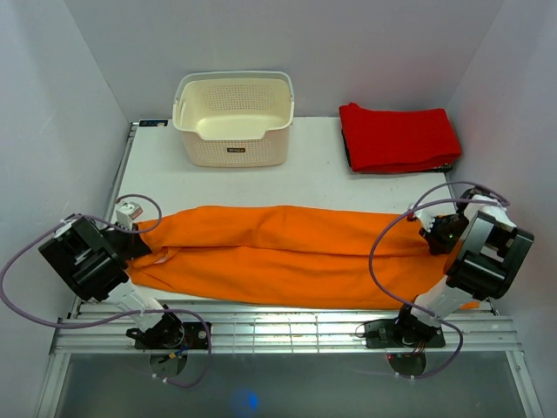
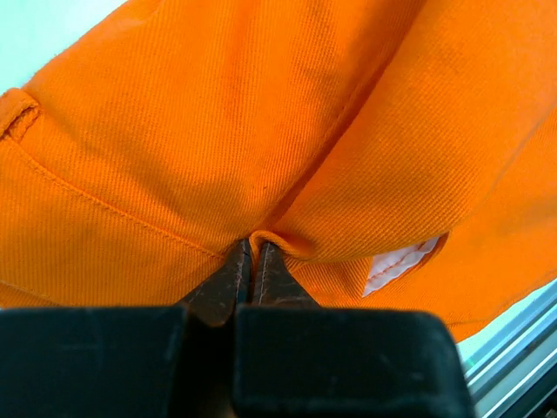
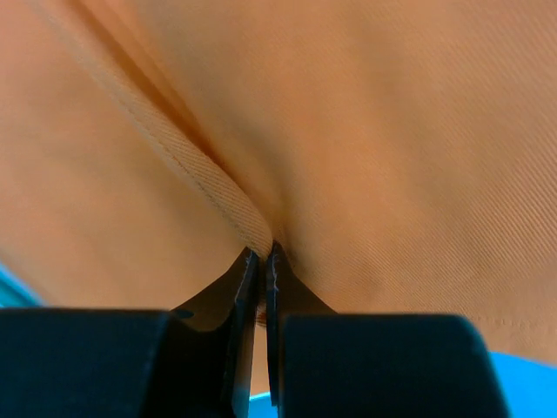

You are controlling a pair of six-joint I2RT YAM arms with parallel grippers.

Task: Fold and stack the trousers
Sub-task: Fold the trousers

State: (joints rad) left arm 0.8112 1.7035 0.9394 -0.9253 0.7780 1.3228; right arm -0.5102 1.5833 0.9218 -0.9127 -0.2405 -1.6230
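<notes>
Orange trousers (image 1: 287,252), one pair, clamped by left tool (image 2: 251,252) and right tool (image 3: 262,254); one basket (image 1: 233,150), one red cloth (image 1: 399,138) behind.

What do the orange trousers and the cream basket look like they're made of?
Bright orange cloth trousers: woven twill, cotton-like, matte; diagonal ribs and stitched seams show in the left wrist view. Cream perforated basket: likely moulded plastic, smooth with slight sheen; rows of small holes in its walls.
</notes>
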